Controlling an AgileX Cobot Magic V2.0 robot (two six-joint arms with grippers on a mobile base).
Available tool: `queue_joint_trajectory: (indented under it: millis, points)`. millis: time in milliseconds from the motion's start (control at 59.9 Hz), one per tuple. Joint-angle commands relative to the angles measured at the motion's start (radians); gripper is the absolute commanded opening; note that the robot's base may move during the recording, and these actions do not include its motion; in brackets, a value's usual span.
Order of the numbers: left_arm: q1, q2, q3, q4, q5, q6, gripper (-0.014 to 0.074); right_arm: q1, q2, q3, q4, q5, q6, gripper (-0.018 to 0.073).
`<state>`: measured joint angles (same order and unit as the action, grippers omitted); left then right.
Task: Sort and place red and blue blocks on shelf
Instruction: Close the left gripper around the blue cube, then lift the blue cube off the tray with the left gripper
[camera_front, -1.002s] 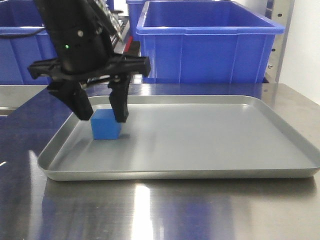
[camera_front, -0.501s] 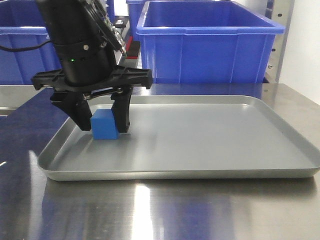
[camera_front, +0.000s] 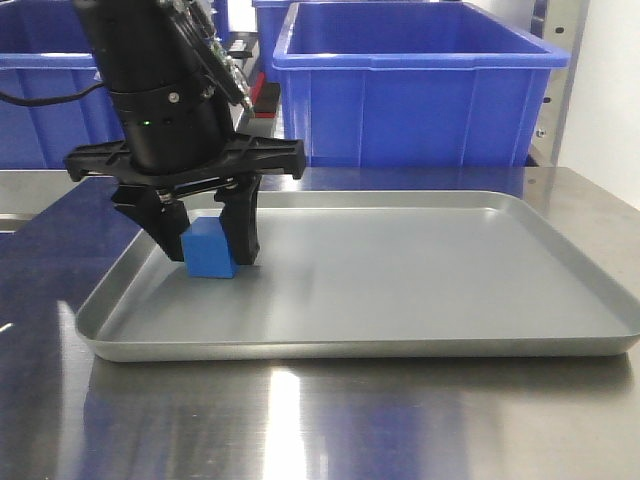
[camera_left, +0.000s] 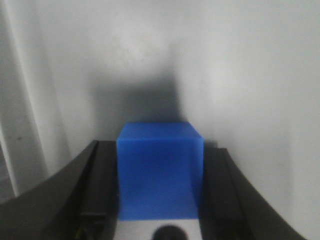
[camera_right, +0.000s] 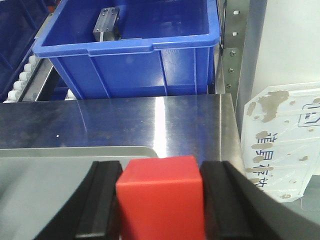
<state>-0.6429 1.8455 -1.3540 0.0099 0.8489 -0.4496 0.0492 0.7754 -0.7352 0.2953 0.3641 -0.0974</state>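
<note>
Two blocks, each in a tool. The blue block (camera_front: 210, 250) sits in the near-left part of the shallow grey tray (camera_front: 420, 345). The left tool (camera_front: 208, 255) comes down from above with its black fingers (camera_front: 242, 225) pressed against the block's two opposite sides, clamped on it. From the wrist view the block fills the gap between them. Its base looks to be on the tray floor, though I cannot be sure it rests there.

The red block (camera_right: 161, 197) is gripped between the fingers of the right tool (camera_right: 161, 200), held over the steel counter (camera_right: 150, 117) just beside a rounded corner of the tray.

Beyond the counter a large blue bin (camera_right: 130, 65) stands on the shelf (camera_right: 231, 50), whose upright rail shows small screws. A metal part (camera_right: 105, 22) lies inside the bin. A white printed sheet (camera_right: 285, 135) is at the right.
</note>
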Motion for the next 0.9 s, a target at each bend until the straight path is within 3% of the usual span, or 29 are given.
queue_joint_trajectory:
  millis: [0,234,434,885]
  points:
    - [-0.009,-0.051,-0.030,0.003,-0.020,-0.012,0.0126,-0.007,-0.007,-0.029,0.002,-0.079,-0.006,0.0057]
    - [-0.009,-0.064,-0.030,0.003,-0.020,-0.012,0.0126,-0.007,-0.007,-0.029,0.002,-0.079,-0.006,0.0057]
    - [-0.003,-0.119,-0.034,0.049,-0.031,-0.012,0.0126,-0.007,-0.007,-0.029,0.002,-0.079,-0.006,0.0057]
    - [0.108,-0.359,-0.076,0.178,-0.038,-0.012,0.0126,-0.007,-0.007,-0.029,0.002,-0.079,-0.006,0.0057]
